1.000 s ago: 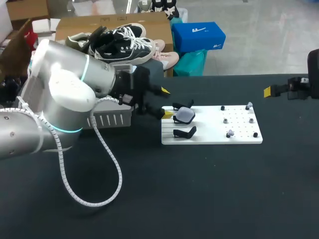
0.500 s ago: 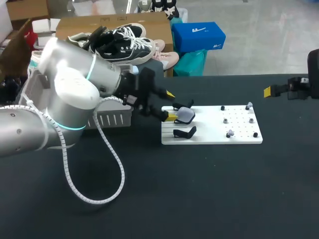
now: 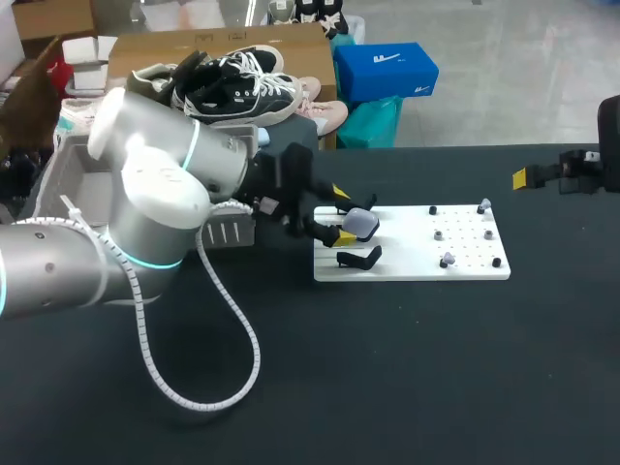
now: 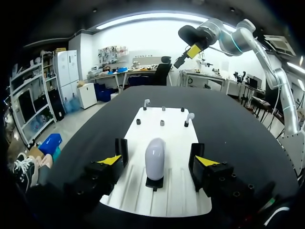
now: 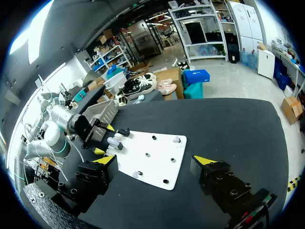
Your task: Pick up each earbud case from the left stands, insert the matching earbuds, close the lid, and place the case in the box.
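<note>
A pale grey earbud case [image 3: 360, 225] rests on a black stand at the left end of the white board [image 3: 417, 263]. My left gripper [image 3: 343, 214] is open around it, one yellow tip on each side and neither touching. In the left wrist view the case [image 4: 155, 155] stands upright between the spread fingers [image 4: 109, 160], on its stand. A second black stand [image 3: 358, 258] nearer the front is bare. Small white earbuds [image 3: 446, 260] sit on pegs at the board's right end. My right gripper [image 5: 154, 160] hangs open over the table's far right, well away from the board [image 5: 157, 164].
A grey slatted box [image 3: 225, 231] stands on the table just left of the board, partly hidden by my left arm. Small black pegs [image 3: 497, 262] dot the board's right end. A loose white cable [image 3: 228, 339] from the left arm loops over the dark tabletop.
My left gripper has moved right towards the board, so its open fingers now flank the case. The right arm has stayed still.
</note>
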Controlling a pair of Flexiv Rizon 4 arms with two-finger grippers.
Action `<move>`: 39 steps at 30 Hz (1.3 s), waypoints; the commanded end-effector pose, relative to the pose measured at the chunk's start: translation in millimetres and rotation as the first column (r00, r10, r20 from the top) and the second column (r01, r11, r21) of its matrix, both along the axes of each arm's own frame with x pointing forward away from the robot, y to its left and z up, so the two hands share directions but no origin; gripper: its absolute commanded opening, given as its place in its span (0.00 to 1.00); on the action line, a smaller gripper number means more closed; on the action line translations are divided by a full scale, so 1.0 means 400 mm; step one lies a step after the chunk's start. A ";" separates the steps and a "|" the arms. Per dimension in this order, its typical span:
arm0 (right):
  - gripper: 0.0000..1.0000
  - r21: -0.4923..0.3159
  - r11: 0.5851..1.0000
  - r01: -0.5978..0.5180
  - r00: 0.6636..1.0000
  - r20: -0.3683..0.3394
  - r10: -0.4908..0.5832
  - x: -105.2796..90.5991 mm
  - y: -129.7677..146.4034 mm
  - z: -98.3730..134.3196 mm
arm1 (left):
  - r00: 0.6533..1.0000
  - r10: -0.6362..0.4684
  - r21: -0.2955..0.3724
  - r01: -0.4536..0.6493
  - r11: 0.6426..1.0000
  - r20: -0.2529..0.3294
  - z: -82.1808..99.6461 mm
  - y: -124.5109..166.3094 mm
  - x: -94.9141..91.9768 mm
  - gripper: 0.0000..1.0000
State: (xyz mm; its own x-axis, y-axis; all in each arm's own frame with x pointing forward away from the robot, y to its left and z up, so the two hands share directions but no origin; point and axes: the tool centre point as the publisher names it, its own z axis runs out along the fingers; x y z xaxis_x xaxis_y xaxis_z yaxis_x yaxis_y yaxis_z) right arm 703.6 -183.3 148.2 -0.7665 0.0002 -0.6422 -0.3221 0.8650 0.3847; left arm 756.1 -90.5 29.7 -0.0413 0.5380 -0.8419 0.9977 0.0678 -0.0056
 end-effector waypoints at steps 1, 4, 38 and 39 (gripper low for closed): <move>1.00 0.000 1.000 0.000 1.000 0.000 0.000 -0.002 -0.002 0.001 | 1.000 0.008 -0.006 -0.008 1.000 0.000 -0.012 -0.002 0.000 1.00; 1.00 0.000 1.000 0.000 1.000 0.000 0.000 -0.002 -0.002 0.001 | 1.000 0.012 -0.001 -0.012 1.000 -0.004 -0.020 -0.003 0.006 1.00; 1.00 0.000 1.000 0.000 1.000 0.000 0.000 -0.002 -0.002 0.001 | 0.999 -0.011 -0.013 0.010 1.000 -0.054 -0.030 -0.019 0.021 0.62; 1.00 0.000 1.000 0.000 1.000 0.000 0.000 -0.002 -0.002 0.001 | 0.998 -0.012 -0.013 0.011 1.000 -0.055 -0.030 -0.020 0.021 0.63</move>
